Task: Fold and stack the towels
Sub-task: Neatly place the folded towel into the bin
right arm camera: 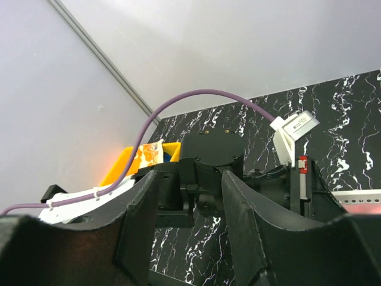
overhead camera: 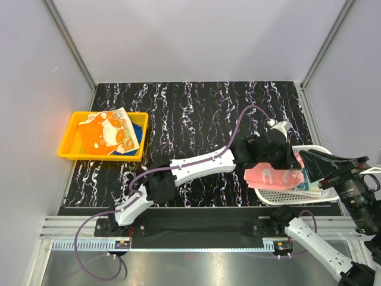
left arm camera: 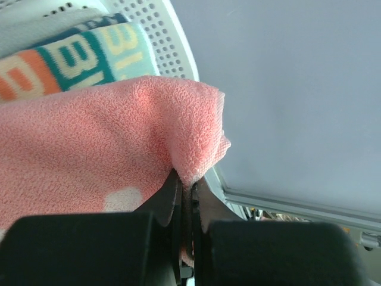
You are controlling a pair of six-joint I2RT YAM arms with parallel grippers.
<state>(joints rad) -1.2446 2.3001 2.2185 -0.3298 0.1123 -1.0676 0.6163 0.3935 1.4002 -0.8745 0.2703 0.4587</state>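
Step in hand looked like placing the pink towel in the basket: the left end effector (left arm camera: 186, 189) was clamped shut on a pinched fold at the edge of the pink towel (left arm camera: 89, 149), at the lower middle of the left wrist view. In the top view that towel (overhead camera: 271, 176) lay draped over the white mesh basket (overhead camera: 280, 199) at the right of the frame. The right end effector (right arm camera: 190, 229) stood with its fingers apart and nothing between them, facing the other arm. Next move probably calls for opening the left end effector to leave the pink towel in the basket. A teal-and-orange printed towel (left arm camera: 77, 59) lay under the pink one, mostly covered. At the left of the top view the yellow tray (overhead camera: 66, 149) held an orange cartoon towel (overhead camera: 110, 132) over a blue one (overhead camera: 140, 124); could not tell if they were neatly folded. From above, the left wrist hid its own fingertips.
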